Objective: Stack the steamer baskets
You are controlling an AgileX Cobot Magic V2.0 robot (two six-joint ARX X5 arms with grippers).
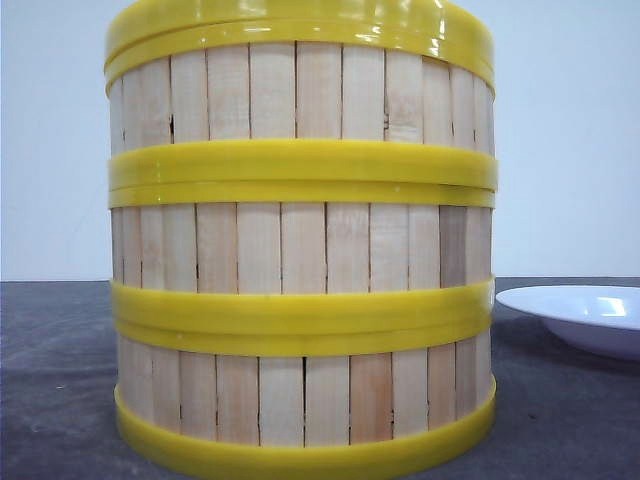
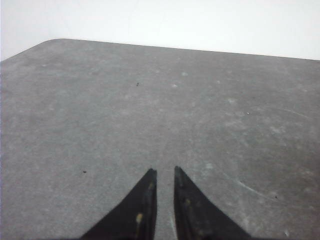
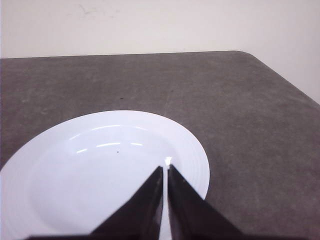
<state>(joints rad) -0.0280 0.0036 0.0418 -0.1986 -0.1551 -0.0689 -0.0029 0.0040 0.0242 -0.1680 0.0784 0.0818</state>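
Both tools sit empty: left tool (image 2: 165, 172) with tips nearly together over bare worktop (image 2: 150, 100), right tool (image 3: 165, 169) closed above the white plate (image 3: 100, 170); steamer baskets (image 1: 300, 250) stand stacked three high, filling the frame's centre

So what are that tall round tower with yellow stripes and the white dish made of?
The stacked steamer baskets look like pale bare wood slats, grain and seams showing, held by glossy yellow rims, probably plastic. The white plate is smooth and shiny with bright reflections, so ceramic or hard plastic; the pictures cannot settle which.
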